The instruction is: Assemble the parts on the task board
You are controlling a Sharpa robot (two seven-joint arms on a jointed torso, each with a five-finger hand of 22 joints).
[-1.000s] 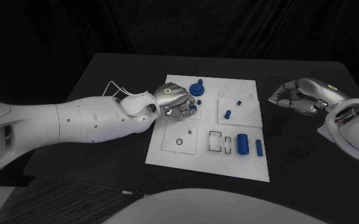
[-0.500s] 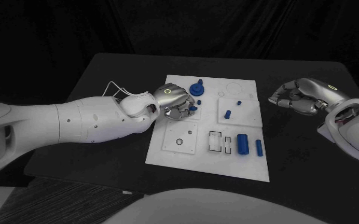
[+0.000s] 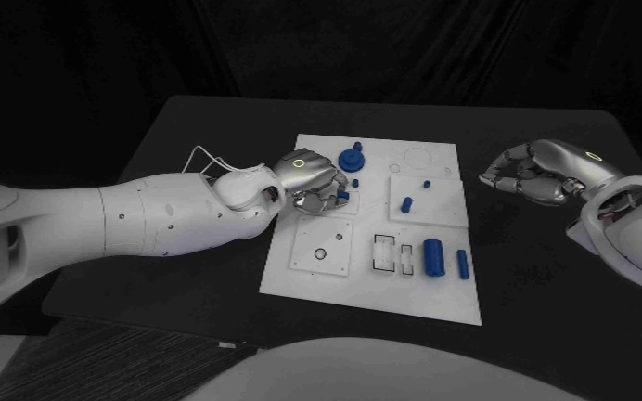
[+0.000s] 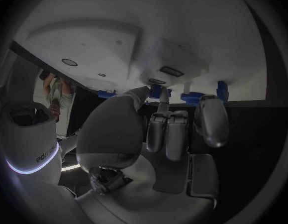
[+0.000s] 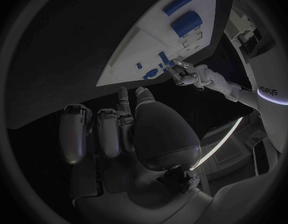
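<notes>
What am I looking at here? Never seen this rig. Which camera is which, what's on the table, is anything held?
It is a two-armed robot with silver hands at a black table. One picture looks down from its head; the two round ones come from cameras behind each wrist. On the table lies the white task board with small blue parts: a large cylinder and a thin one lying flat. The left hand is over the board's left side, fingers curled at a small blue part; whether it grips it is unclear. The right hand hangs curled beside the board, holding nothing.
</notes>
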